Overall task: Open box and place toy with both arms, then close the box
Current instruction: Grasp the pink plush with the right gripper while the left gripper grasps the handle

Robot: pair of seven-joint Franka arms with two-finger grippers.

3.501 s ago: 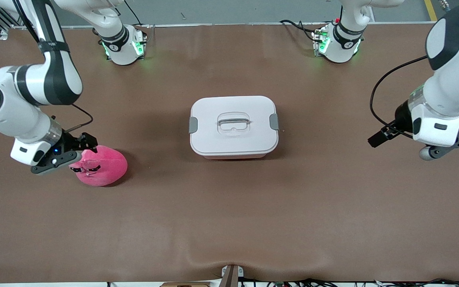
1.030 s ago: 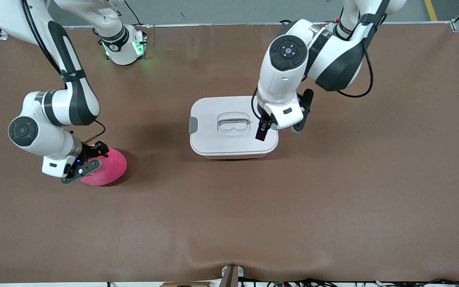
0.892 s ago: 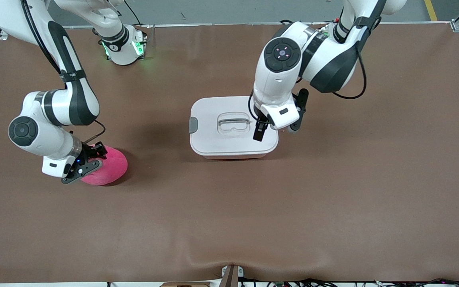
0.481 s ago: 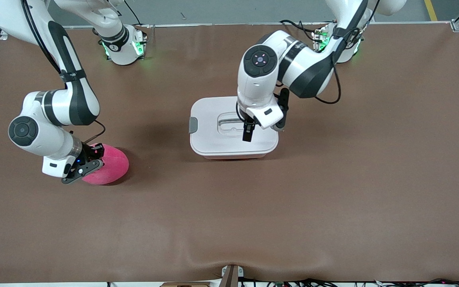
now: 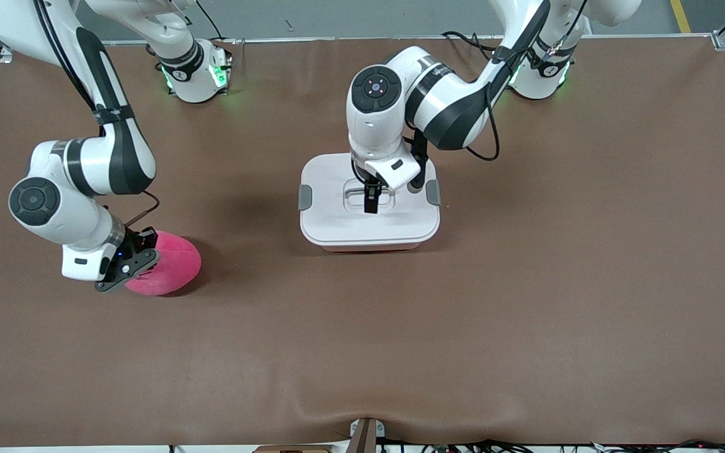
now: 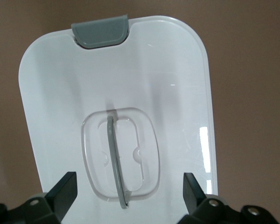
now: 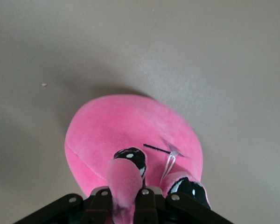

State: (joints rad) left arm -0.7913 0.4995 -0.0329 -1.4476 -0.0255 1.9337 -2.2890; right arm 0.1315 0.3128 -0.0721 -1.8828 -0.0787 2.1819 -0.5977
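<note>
The box (image 5: 337, 223) stands at mid-table with its white lid (image 6: 177, 84) on. Both grey clips (image 5: 304, 197) (image 5: 433, 192) lie against its ends, and one clip (image 6: 100, 31) shows in the left wrist view. My left gripper (image 5: 370, 202) (image 6: 129, 189) hangs open just over the recessed grey handle (image 6: 115, 158), one finger on each side of the recess and touching nothing. The pink toy (image 5: 174, 267) (image 7: 130, 126) lies on the table toward the right arm's end. My right gripper (image 5: 133, 258) (image 7: 126, 198) is shut on one of its protruding eye stalks.
The brown mat (image 5: 526, 283) covers the whole table. The arms' green-lit bases (image 5: 196, 72) (image 5: 539, 69) stand at the table edge farthest from the front camera. A small bracket (image 5: 365, 434) sits at the nearest edge.
My left arm has swung in from its end of the table and slid across the lid to the handle. My right gripper has closed on the toy's eye stalk.
</note>
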